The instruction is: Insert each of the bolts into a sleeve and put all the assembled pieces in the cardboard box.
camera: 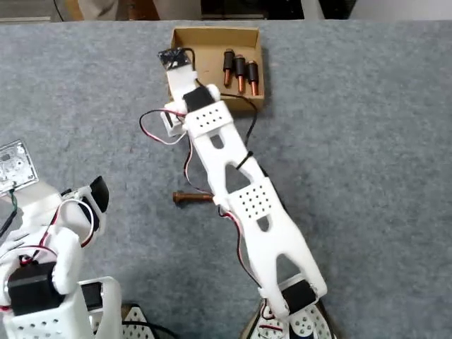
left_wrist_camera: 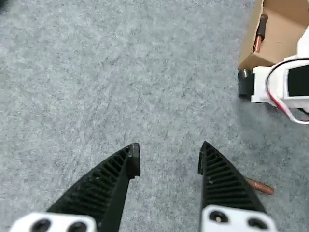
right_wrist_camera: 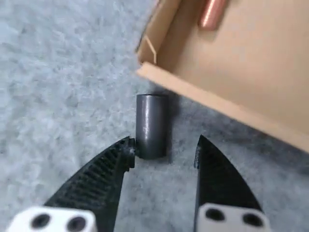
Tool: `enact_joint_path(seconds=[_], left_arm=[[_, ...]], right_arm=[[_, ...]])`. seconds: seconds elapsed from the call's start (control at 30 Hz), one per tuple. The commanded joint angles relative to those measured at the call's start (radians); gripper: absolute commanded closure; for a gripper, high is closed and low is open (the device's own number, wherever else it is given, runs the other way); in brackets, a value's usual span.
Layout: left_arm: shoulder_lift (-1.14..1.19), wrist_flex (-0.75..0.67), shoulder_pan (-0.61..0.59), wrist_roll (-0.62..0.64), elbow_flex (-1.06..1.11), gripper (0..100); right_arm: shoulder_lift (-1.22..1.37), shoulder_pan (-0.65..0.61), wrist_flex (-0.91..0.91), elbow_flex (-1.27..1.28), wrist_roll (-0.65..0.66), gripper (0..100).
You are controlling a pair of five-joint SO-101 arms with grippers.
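An open cardboard box (camera: 212,30) sits at the far edge of the table (camera: 367,141), about midway along. Three assembled pieces (camera: 240,70), each black at one end and copper at the other, lie side by side inside. A dark sleeve (right_wrist_camera: 152,125) lies flat just outside its wall. A loose copper bolt (camera: 192,198) lies near the table's middle.

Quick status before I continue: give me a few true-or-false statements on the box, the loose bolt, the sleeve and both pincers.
1. Three assembled pieces lie in the cardboard box. True.
2. The left pincer holds the loose bolt. False: it is open and empty; the bolt lies on the table.
3. The sleeve lies inside the box. False: it lies on the table just outside the box wall.
4. The right pincer is open, with the sleeve's end between its fingers. True.
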Motion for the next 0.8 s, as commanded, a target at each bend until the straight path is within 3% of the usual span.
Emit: enact_joint_path(seconds=[0.0, 0.23, 0.43, 0.77], left_arm=[[0.008, -0.025, -0.012, 0.000, 0.002, 80], [0.008, -0.025, -0.012, 0.000, 0.002, 80], [0.008, -0.026, -0.012, -0.003, -0.002, 80], [0.008, -0.026, -0.012, -0.008, -0.003, 80]], right_arm=[[-0.007, -0.013, -0.054, 0.002, -0.005, 80.4], [-0.007, -0.013, -0.104, 0.004, 0.029, 81.0], [-0.008, -0.013, -0.066, 0.004, 0.107, 94.9], [-0.008, 0.007, 0.026, 0.001, 0.161, 92.9]])
